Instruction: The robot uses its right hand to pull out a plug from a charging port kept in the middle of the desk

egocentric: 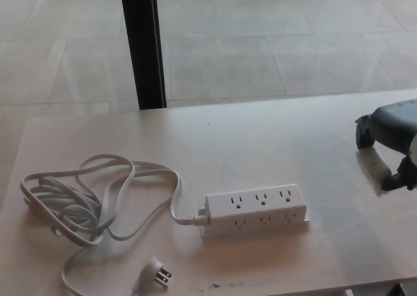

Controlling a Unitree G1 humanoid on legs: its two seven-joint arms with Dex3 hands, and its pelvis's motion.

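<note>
There is one view, from the robot's head, looking down and forward over the desk (273,139). The power strip (255,208) lies a little below the frame's centre, fairly near the camera. Left of the strip its coiled cord (85,198) fills the lower left; beyond it the desk's far edge, tiled floor and a dark post (143,45) show. Right of the strip, the frame's edge cuts off the right hand (391,143).
</note>
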